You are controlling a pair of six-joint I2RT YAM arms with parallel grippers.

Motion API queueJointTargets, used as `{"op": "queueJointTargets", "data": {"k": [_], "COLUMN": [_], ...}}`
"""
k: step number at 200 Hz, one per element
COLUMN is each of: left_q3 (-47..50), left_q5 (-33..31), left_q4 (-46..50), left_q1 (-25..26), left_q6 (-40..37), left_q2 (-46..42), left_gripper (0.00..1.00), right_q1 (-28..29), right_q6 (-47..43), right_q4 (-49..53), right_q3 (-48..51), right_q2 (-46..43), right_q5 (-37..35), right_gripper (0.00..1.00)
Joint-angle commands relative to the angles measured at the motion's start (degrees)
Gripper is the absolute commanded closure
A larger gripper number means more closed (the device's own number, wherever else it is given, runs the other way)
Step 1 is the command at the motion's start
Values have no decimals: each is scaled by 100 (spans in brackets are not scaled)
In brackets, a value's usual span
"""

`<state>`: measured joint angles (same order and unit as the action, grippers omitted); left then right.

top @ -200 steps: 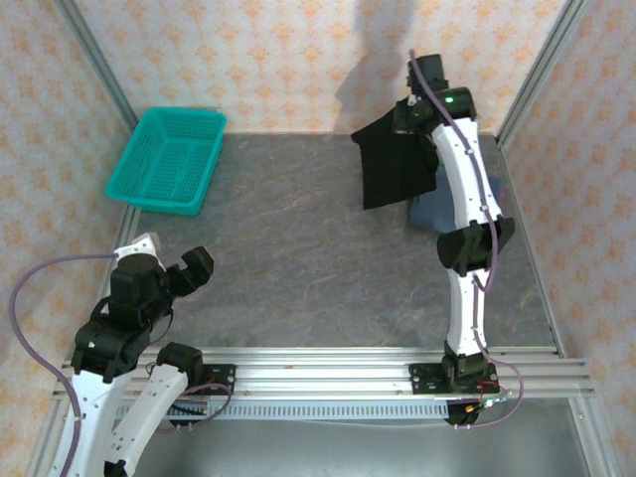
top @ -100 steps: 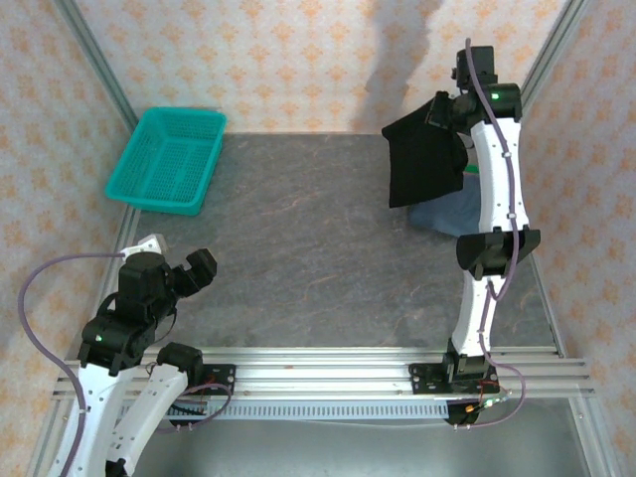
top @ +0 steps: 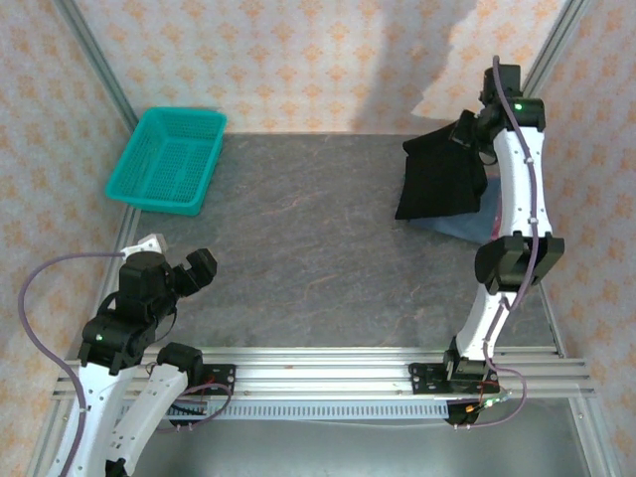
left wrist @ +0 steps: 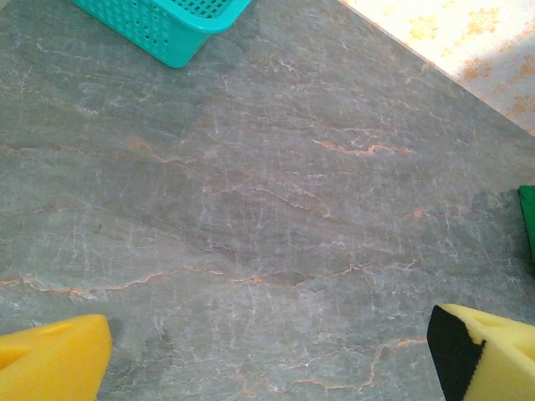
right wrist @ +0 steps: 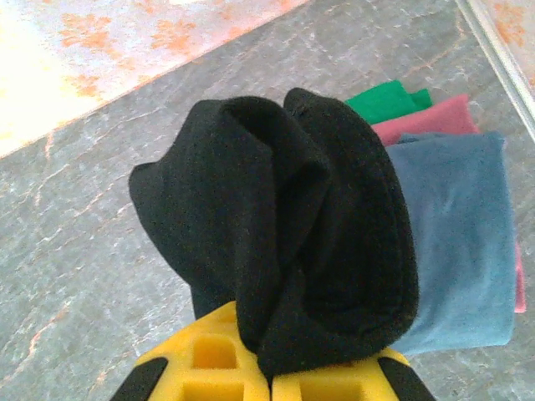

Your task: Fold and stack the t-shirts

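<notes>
While the right arm reaches up at the far right side of the desk in the top view, the right gripper is closed on the upper edge of the black t-shirt. The shirt hangs down from it as a wide dark flap. Its lower edge is over the slate-blue t-shirt, which lies on the desk near the right wall; I cannot tell if the two touch. The left gripper is at the near left side, its jaws wide apart and holding nothing. The teal basket stands in the far left corner, well apart from both arms. In the left wrist view, the two yellow fingers of the left gripper show in the bottom corners, with only bare grey desk between them, and a corner of the basket is at the top left. In the right wrist view, the right gripper has its yellow fingers pressed together, and the black t-shirt is bunched between them in thick folds. Behind it, to the right, the slate-blue t-shirt lies folded on top of the maroon t-shirt, and an edge of the green t-shirt shows at the far end of this pile.
</notes>
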<state>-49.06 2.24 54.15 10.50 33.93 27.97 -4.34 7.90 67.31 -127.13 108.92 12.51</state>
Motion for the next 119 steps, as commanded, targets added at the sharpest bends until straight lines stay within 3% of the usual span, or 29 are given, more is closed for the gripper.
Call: {"op": "queueJointTargets", "data": {"k": [1,25,55,62,72,76,96,115,119], "left_q3": [15,-18,-85,-86,-101,-106,-163,-215,-211], "left_q5": [-211,-224,-177,-169,-167,-151,-171,-157,-174], "left_q4": [-40,106,327,386,455,463,541,519,513], "left_q1": [14,6,12,13,11,13,13,10,13], "left_q6": [-122,-151,-172,-168,-165,-174,-228,-273,-261], "left_q2": [69,95,121,130,135,131,152,208,220], "left_gripper": [2,2,2,2,2,2,2,2,2], "right_q1": [-314,-549,-681,-725,-751,-753,-761,-761,-761], "right_q6": [-104,-375,-697,-686,-670,-643,-478,-403,-400], "right_q4": [-684,-1253,-1932,-2084,-2214,-2217,-2019,-2511,-2645], "right_q3": [617,1338,1644,1603,1463,1355,855,1441,1646], "right_q2": [-386,-290,335,544,857,981,1232,575,370], "right_q5": [-84,-327,-1262,-1401,-1459,-1544,-1513,-1446,-1478], "right_gripper": [100,100,99,90,57,49,32,2,1]}}
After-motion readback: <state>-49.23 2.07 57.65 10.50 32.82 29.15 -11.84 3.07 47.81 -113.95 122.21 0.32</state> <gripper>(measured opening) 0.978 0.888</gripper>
